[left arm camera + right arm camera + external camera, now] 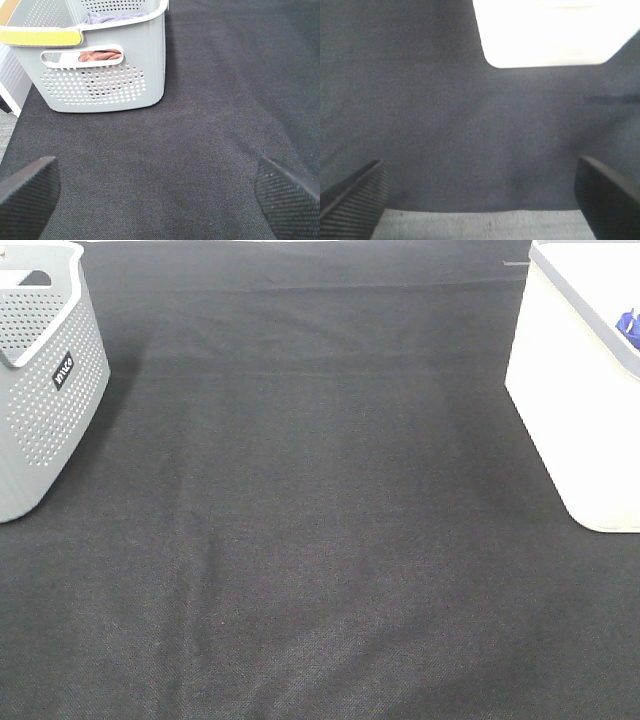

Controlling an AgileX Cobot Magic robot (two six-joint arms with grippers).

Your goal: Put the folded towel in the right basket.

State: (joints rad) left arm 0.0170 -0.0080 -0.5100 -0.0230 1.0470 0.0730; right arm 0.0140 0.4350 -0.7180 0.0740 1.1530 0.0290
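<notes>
black woven cloth (330, 540) covers the table. left gripper (157, 192) fingers spread apart, empty; grey perforated basket (105, 75) ahead of it, label unreadable, pink and purple cloth inside. right gripper (480, 197) spread apart, empty; white basket (580, 410) ahead. folded towel location unclear.

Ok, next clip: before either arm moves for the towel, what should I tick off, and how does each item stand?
1. Left gripper open and empty: ok.
2. Right gripper open and empty: ok.
3. Cloth to pick located: ok, reddish and bluish cloth lies inside the grey basket; whether folded, cannot tell.
4. White basket in place on the right: ok.
5. Room inside the white basket: cannot tell; only a small blue item shows at its rim.
6. Black mat between the baskets free of obstacles: ok.
</notes>
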